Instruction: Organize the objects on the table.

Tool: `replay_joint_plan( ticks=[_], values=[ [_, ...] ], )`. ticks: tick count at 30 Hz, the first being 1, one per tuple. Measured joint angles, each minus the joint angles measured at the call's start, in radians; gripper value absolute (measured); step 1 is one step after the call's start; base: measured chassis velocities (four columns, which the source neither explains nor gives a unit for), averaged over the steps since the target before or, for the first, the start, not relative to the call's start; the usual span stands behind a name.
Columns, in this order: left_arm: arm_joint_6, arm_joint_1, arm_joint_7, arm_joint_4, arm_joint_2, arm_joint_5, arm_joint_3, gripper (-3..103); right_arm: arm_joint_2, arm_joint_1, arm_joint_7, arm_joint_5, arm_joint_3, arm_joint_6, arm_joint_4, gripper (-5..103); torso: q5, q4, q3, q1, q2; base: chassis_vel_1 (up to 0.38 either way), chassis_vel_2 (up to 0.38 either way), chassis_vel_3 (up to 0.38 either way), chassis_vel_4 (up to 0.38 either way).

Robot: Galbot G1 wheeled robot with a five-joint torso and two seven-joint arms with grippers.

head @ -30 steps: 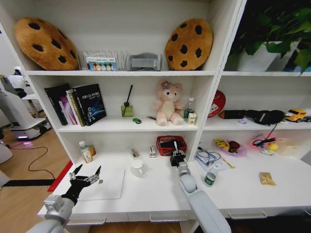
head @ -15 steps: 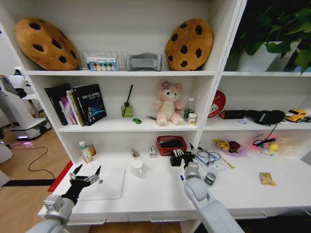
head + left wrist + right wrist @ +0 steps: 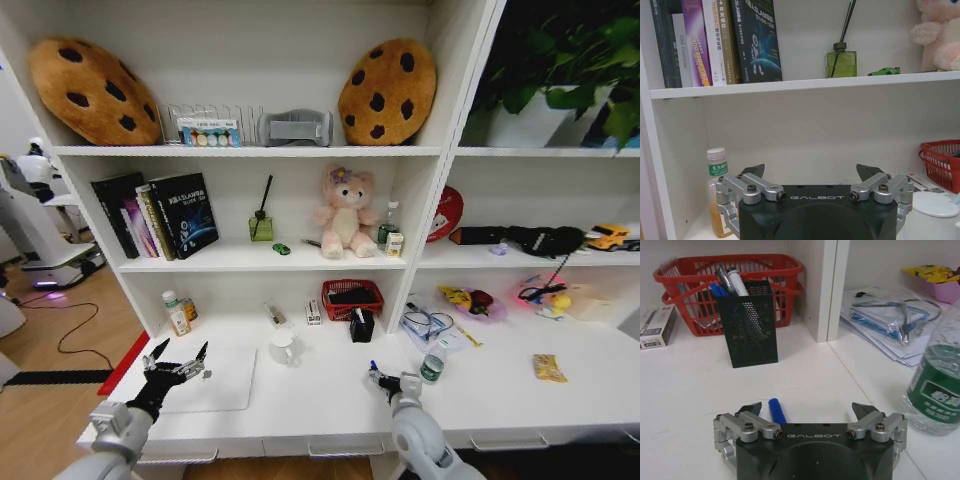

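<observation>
Black mesh forms the pen cup [image 3: 747, 324], which stands upright on the white desk [image 3: 320, 400] just in front of the red basket [image 3: 687, 277]; several pens rise out of its top, among them blue ones and a white-barrelled marker [image 3: 737, 282], all leaning toward the basket. The basket holds dark items that cannot be made out, and a small white box [image 3: 655, 326] lies on the desk just beside it. A blue-capped pen [image 3: 776, 411] lies flat on the desk between the cup and the right gripper [image 3: 810, 412]; its long axis runs roughly from the gripper toward the cup, with the blue end toward the cup and the other end hidden under the gripper body. The right gripper hovers low over the desk in front of the shelf divider, fingers spread wide apart and holding nothing, the pen lying nearer one fingertip than the other. A green-labelled bottle [image 3: 935, 390] stands upright just beside it, and a stack of papers in clear sleeves [image 3: 885, 320] lies farther back. The left gripper [image 3: 178, 357] hangs above the silver laptop [image 3: 215, 380] at the desk's left end, fingers likewise parted and empty. A tiny green toy car [image 3: 884, 71] sits on the middle shelf, near a green diffuser bottle [image 3: 841, 62].
</observation>
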Motion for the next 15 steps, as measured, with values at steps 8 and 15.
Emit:
replay_joint_plan(
  ticks=[8,15],
  values=[
    [0.0,0.0,0.0,0.0,0.0,0.0,0.0,100,0.013,0.042,-0.061,-0.001,-0.032,-0.048,-0.034,92,0.0,-0.0002,0.0,0.0,0.0,0.0,0.0,0.0,0.0],
    [0.0,0.0,0.0,0.0,0.0,0.0,0.0,100,0.015,0.053,-0.053,0.015,-0.039,-0.056,-0.038,88,0.0,-0.0002,0.0,0.0,0.0,0.0,0.0,0.0,0.0]
  ],
)
